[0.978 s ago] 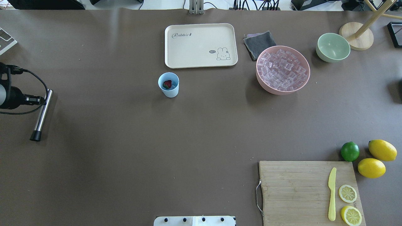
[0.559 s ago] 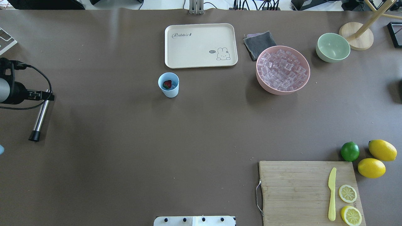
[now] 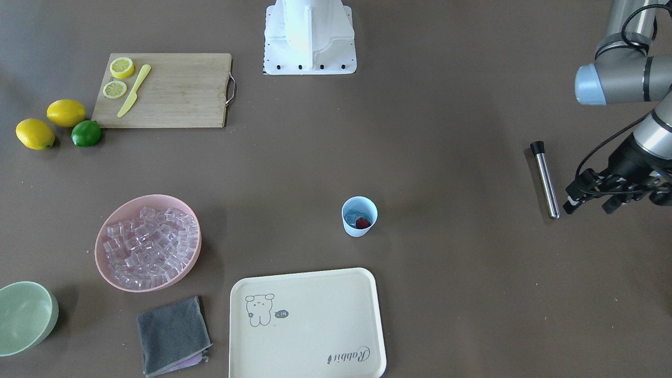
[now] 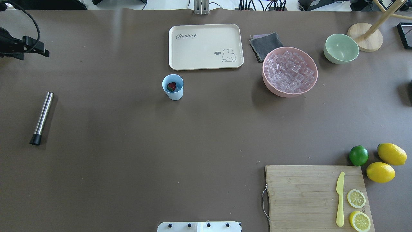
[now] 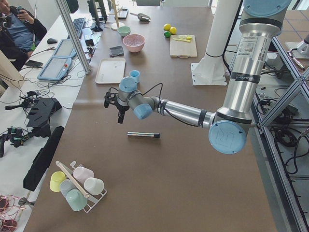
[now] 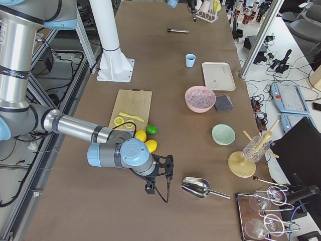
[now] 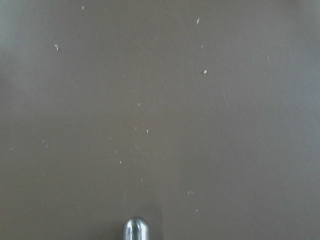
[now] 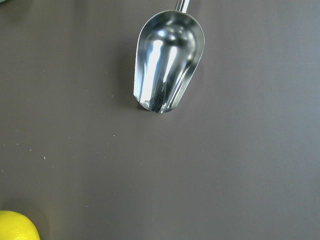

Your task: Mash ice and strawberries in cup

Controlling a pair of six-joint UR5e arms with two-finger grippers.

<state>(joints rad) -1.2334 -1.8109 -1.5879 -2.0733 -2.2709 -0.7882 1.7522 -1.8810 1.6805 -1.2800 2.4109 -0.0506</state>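
Note:
The light-blue cup [image 4: 173,87] stands mid-table, in front of the cream tray. It holds the red strawberry [image 4: 171,86] and a few clear ice cubes [image 3: 354,214]. Many more ice cubes fill the pink bowl [image 4: 289,71]. A steel muddler [image 4: 42,117] with a black tip lies flat on the table at far left. Its rounded end shows in the left wrist view [image 7: 136,230]. My left gripper [image 3: 589,203] is open and empty, raised off the table just beyond the muddler's steel end. My right gripper [image 6: 159,183] hovers near a metal scoop [image 8: 167,60]; it is open.
The cream tray [image 4: 206,46] and a grey cloth [image 4: 266,45] lie at the back, with a pale-green bowl [image 4: 341,48] to their right. A cutting board [image 4: 317,196] holds a yellow knife and lemon slices. A lime and two lemons lie beside the board.
My left gripper was at the muddler's steel end. It has let go and moved away toward the far side of the table. The muddler lies alone on the table.

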